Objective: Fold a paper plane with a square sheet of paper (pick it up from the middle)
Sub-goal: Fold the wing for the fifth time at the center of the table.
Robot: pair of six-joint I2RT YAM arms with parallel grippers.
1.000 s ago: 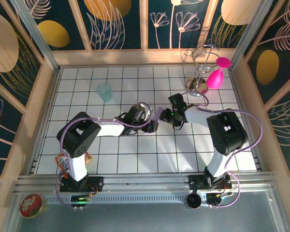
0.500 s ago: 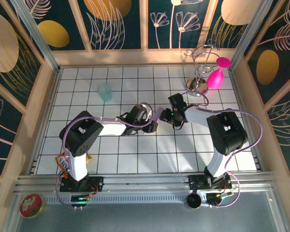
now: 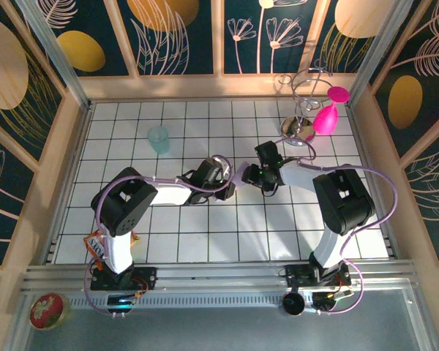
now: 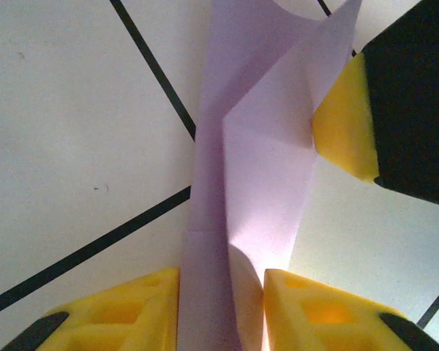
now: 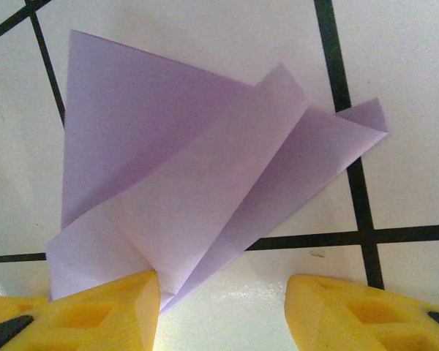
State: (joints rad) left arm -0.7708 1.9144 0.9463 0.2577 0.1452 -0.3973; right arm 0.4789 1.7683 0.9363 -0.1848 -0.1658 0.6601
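Over the last second the left jaws have drawn in from wide apart. Their yellow pads (image 4: 132, 307) now stand at both flanks of the sheet of paper (image 4: 256, 168), still closing on its narrow creased end, with none of the desk (image 4: 73, 110) showing between them. The sheet, already folded into a tapering lilac wedge, runs straight ahead from the left jaws to the right jaws; whether it rests on the desk I cannot tell. The right jaws have not altered: they stand half spread, one fingertip (image 5: 95, 307) touching the wedge's corner, the other clear, with bare tile between. I judge the left side is about to take the hold, freeing the right for the next crease.
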